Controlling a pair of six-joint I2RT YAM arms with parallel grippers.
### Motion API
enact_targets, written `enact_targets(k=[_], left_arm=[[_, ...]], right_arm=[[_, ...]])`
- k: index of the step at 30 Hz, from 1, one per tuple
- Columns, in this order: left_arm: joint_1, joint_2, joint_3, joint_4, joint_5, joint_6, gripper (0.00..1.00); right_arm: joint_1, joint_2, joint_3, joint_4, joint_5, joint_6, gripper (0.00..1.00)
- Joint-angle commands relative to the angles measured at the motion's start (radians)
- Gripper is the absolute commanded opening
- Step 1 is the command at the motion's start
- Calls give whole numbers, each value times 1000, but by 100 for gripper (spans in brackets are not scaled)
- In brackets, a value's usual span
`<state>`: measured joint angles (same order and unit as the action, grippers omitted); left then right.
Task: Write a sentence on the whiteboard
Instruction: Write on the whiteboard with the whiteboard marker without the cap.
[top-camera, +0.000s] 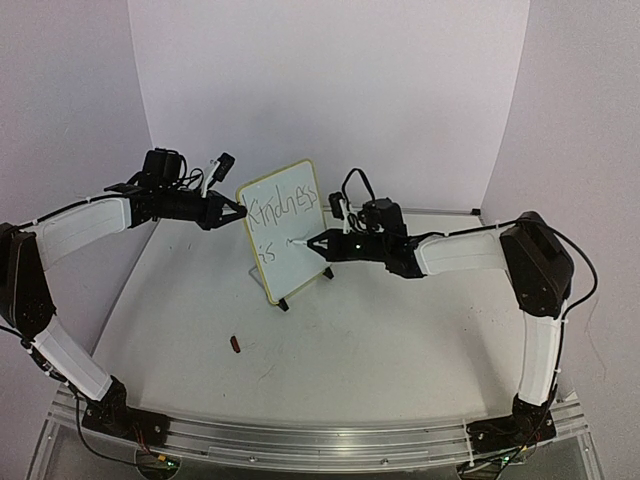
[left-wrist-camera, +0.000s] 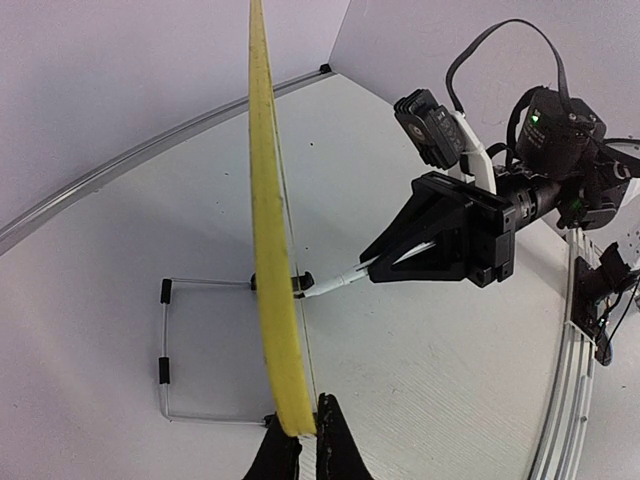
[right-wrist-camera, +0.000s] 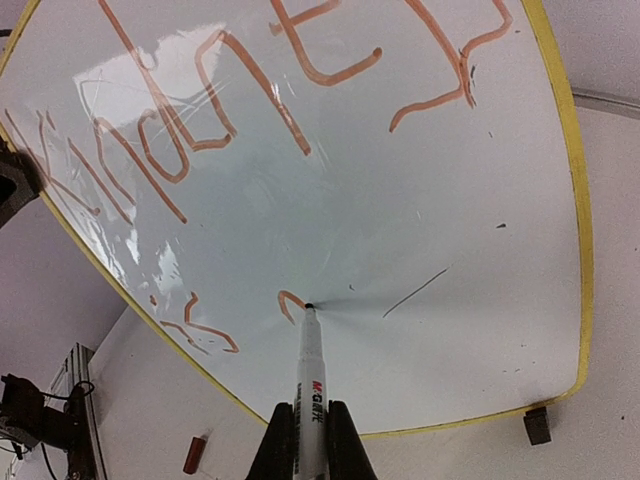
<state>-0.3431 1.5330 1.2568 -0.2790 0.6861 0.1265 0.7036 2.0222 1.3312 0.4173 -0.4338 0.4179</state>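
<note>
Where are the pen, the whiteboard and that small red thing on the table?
pen (right-wrist-camera: 311, 375): right wrist view, white barrel
whiteboard (top-camera: 287, 270): top view, bare white face
small red thing (top-camera: 236, 345): top view, its middle

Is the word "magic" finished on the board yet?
No: in the right wrist view, the sentence on the whiteboard stops at "Kindness is", plus one short stroke at the tip of the marker.

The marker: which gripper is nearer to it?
Right. The right gripper holds the marker; the left gripper clamps the whiteboard by its frame, apart from the marker.
</note>
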Motion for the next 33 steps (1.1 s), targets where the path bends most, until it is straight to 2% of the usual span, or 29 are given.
enact_targets(k=[1, 33], left_arm=[[-8, -1, 15, -64, -17, 38, 0], [-8, -4, 15, -66, -17, 38, 0]], right_arm=[[-1, -58, 45, 34, 53, -1, 0], [0, -19, -26, 41, 103, 32, 0]])
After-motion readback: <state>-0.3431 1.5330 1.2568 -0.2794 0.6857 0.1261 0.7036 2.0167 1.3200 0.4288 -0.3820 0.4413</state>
